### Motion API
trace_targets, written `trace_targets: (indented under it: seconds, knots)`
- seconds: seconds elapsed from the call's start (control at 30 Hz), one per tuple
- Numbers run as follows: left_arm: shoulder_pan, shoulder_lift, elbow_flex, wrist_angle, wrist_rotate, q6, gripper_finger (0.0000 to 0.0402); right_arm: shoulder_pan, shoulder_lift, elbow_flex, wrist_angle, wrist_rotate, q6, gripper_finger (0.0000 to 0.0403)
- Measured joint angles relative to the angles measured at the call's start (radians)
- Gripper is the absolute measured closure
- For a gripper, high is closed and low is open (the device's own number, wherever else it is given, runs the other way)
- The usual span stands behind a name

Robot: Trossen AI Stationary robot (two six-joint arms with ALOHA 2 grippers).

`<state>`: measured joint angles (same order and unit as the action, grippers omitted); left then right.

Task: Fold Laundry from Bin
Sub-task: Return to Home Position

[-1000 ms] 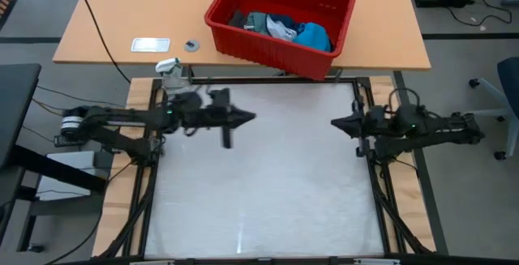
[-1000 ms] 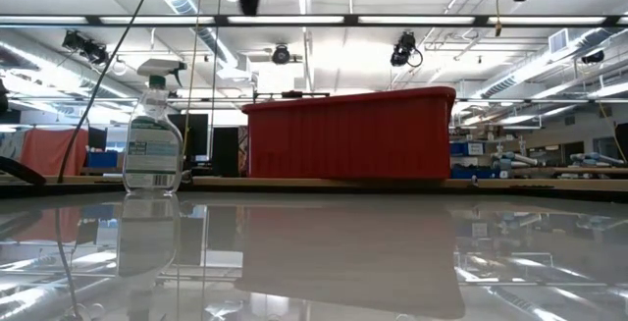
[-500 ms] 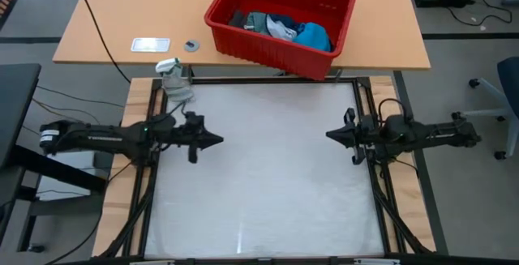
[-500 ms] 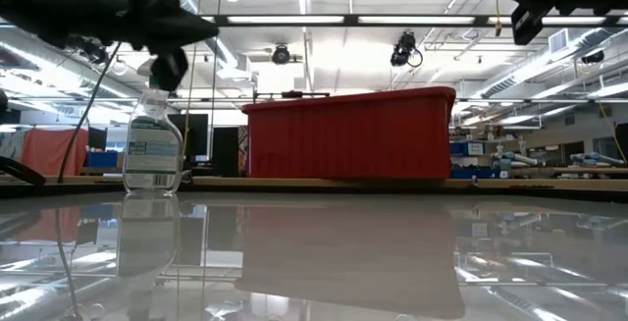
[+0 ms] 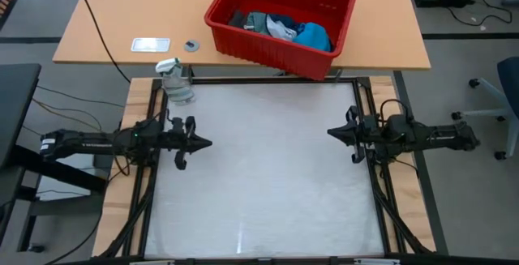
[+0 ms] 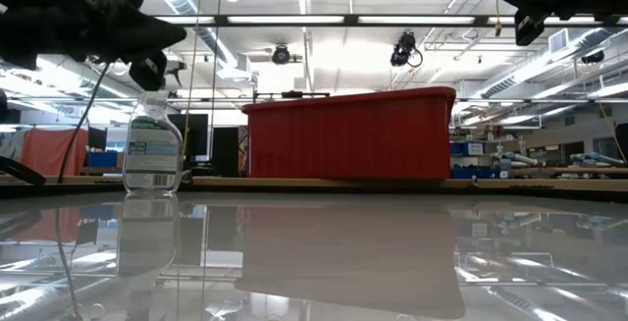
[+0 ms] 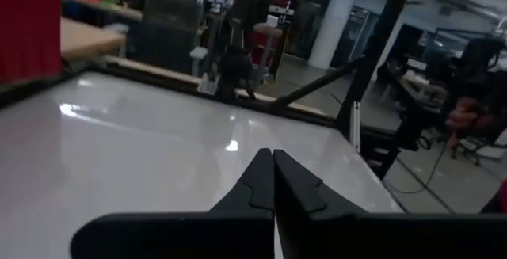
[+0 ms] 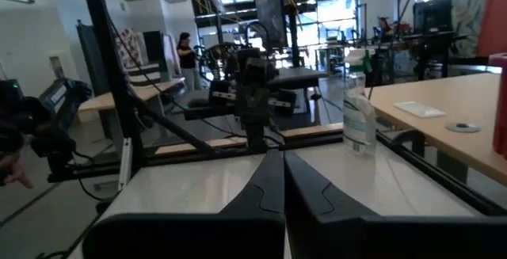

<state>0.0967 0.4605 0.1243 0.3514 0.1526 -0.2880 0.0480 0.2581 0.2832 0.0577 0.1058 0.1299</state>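
Observation:
The red bin (image 5: 281,20) stands on the wooden table beyond the white work surface's far edge; it also shows in the low view (image 6: 348,134). Inside it lies the laundry (image 5: 284,28): dark grey, white and bright blue pieces bunched together. My left gripper (image 5: 208,143) is shut and empty above the work surface's left side, pointing toward the right; its shut fingers show in the left wrist view (image 7: 273,181). My right gripper (image 5: 331,132) is shut and empty above the right side, pointing left; it shows in the right wrist view (image 8: 283,181).
A clear spray bottle (image 5: 176,82) stands at the work surface's far left corner, also in the low view (image 6: 152,130). A white card (image 5: 151,44) and a small round disc (image 5: 191,45) lie on the wooden table. The white work surface (image 5: 259,176) lies between the arms. A person stands far off (image 8: 186,49).
My left gripper has drawn back toward the table's left edge and a little toward the near edge, and has come lower in the low view. My right gripper has shifted slightly toward the near edge. Both stay shut. The bin and laundry have not moved.

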Motion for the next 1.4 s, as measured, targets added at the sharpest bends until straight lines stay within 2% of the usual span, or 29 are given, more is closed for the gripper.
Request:
trace_targets:
  seconds: [0.13,0.2,0.3,0.43,0.8,0.97,1.2,1.3,1.4]
  knots:
    - [0.0,-0.06,-0.001,-0.03,0.003,0.056,0.0401,-0.021,0.0,0.0,0.0,-0.001,-0.014,0.0402]
    - [0.001,-0.092,-0.001,-0.095,0.028,0.073,0.0401,-0.031,0.0,-0.005,0.01,-0.002,-0.02,0.0402]
    - [0.002,-0.144,-0.002,-0.192,0.036,0.106,0.0401,-0.046,0.0,-0.056,0.114,0.002,-0.02,0.0402]
    - [0.002,-0.212,-0.002,-0.196,0.036,0.134,0.0401,-0.066,0.0,-0.136,0.255,0.003,-0.011,0.0402]
    - [0.002,-0.405,-0.002,-0.355,0.036,0.195,0.0401,-0.117,-0.068,-0.149,0.186,-0.003,0.01,0.0402]
    - [0.002,-0.461,-0.001,-0.407,0.036,0.213,0.0401,-0.12,-0.087,-0.164,0.124,-0.051,0.01,0.0402]
    - [0.0,-0.459,-0.001,-0.416,0.051,0.201,0.0401,-0.096,-0.11,-0.27,0.325,-0.058,0.036,0.0403]
    - [-0.001,-0.459,-0.005,-0.406,0.059,0.206,0.0401,-0.094,-0.121,-0.275,0.298,-0.061,0.052,0.0403]
    - [-0.001,-0.46,-0.075,-0.276,0.07,0.2,0.0401,-0.094,-0.137,-0.274,0.299,-0.073,0.056,0.0403]
